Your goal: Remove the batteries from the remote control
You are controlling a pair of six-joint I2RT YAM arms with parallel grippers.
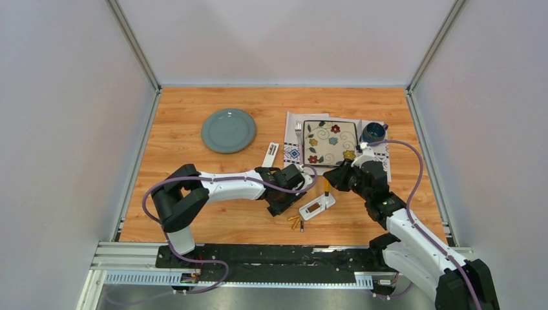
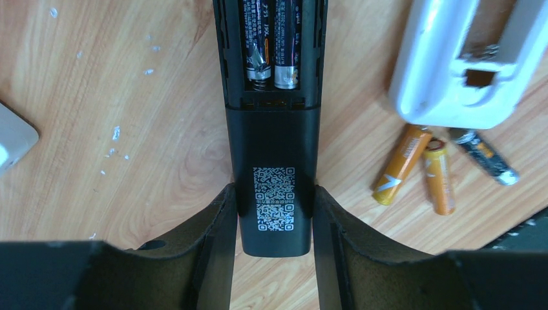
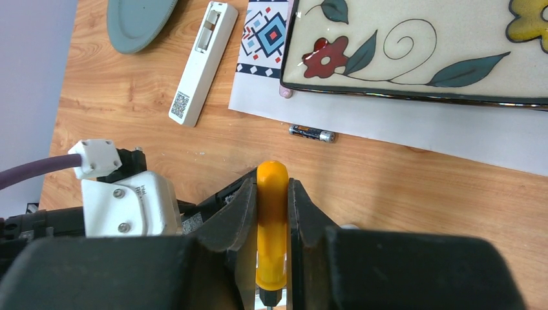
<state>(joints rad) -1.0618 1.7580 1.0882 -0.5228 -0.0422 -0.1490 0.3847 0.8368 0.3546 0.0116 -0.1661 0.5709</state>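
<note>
Your left gripper [image 2: 273, 197] clamps the black remote [image 2: 274, 142], with two batteries [image 2: 273, 45] seated in its open bay. Three loose cells [image 2: 400, 165] lie beside it on the speckled wooden tabletop [image 1: 194, 223]. Your right gripper [image 3: 272, 188] pinches the orange screwdriver [image 3: 272, 226]. Grey walls [image 1: 64, 129] enclose the table.

White QR code [image 2: 274, 199] printed on the back of the black plastic remote control [image 2: 271, 142], no words beside it. Small print along the 2 dark cells [image 2: 286, 39] in its open bay, too blurred to read. Second QR code [image 3: 180, 103] on the slim white plastic remote [image 3: 200, 58]. Fine lettering on the loose dark grey cylindrical battery [image 3: 311, 133], illegible
</note>
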